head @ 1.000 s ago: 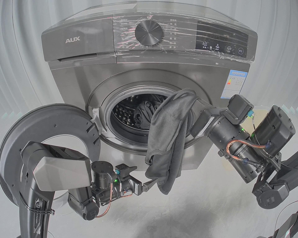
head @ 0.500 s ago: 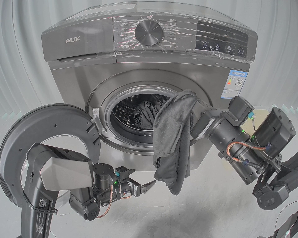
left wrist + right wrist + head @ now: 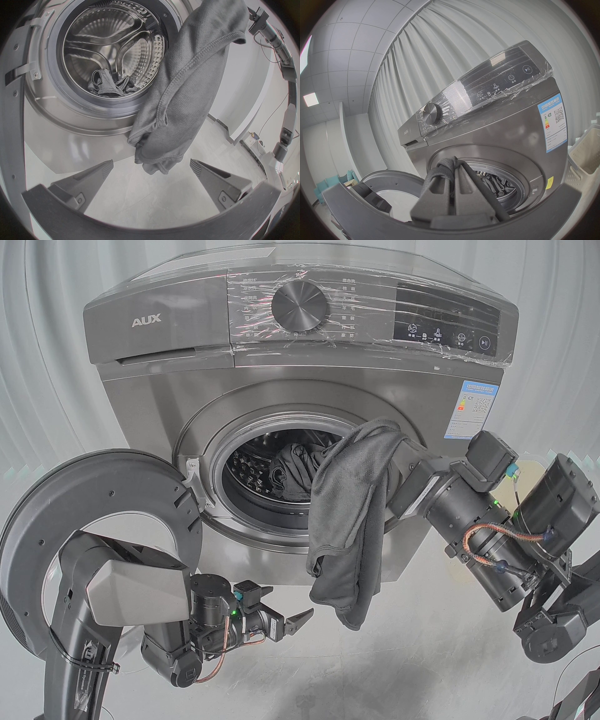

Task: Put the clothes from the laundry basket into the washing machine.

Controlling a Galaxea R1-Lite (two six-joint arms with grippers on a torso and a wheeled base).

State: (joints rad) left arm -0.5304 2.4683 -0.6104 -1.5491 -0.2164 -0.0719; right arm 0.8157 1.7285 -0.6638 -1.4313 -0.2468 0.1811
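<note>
The grey washing machine stands with its round door swung open to the left. A dark garment lies in the drum. My right gripper is shut on a grey shirt at the right rim of the opening. The shirt drapes over the gripper and hangs down in front of the machine. My left gripper is open, low near the floor, just left of and below the shirt's hanging end, not touching it.
A cream laundry basket stands to the right of the machine, behind my right arm. The open door sits close above my left arm. Pale floor lies in front of the machine.
My left gripper has come away from the shirt's lower hem and drawn back slightly left and down. The shirt's hanging end has swung a little to the right with the right arm.
</note>
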